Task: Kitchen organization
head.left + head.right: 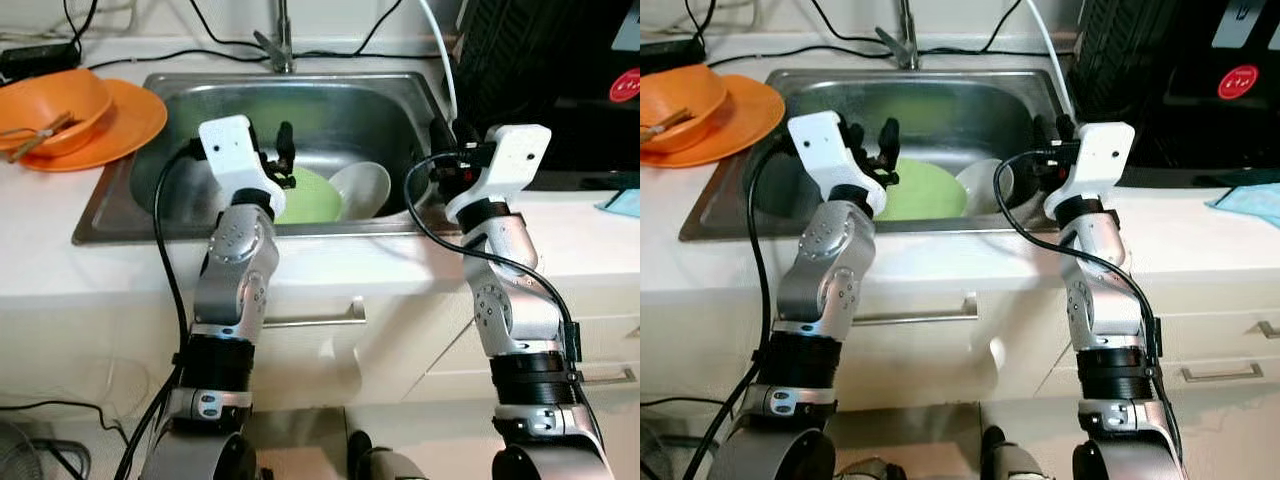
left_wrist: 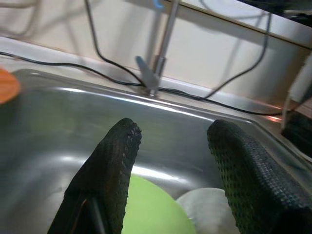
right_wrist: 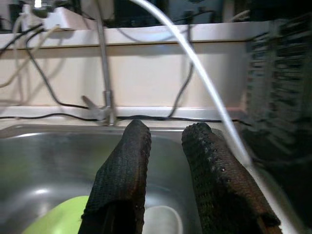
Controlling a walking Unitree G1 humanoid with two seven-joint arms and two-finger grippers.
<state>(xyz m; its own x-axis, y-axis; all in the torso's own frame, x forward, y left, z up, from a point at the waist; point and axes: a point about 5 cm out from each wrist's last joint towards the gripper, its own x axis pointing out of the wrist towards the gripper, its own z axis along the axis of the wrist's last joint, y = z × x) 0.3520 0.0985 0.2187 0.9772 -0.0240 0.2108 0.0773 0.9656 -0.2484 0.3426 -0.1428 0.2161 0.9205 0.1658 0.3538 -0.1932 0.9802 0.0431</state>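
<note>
A steel sink [image 1: 330, 108] is set into the white counter. In it a lime-green plate [image 1: 312, 198] leans beside a white bowl [image 1: 366, 186]. My left gripper [image 1: 872, 140] hangs over the sink's front half, just above the green plate, open with nothing between its fingers [image 2: 119, 146]. My right gripper [image 1: 1052, 128] is at the sink's right front corner, above the white bowl's right side. Its fingers [image 3: 134, 146] stand a little apart and hold nothing. On the counter left of the sink, an orange bowl [image 1: 60, 98] with chopsticks [image 1: 40, 133] sits on an orange plate [image 1: 135, 115].
A faucet [image 1: 281, 40] and black cables run along the back of the sink. A white hose [image 1: 442, 55] drops past the right rim. A black appliance [image 1: 560, 70] stands at the right. A blue cloth [image 1: 626, 203] lies on the counter's far right. Drawers with handles [image 1: 310, 322] are below.
</note>
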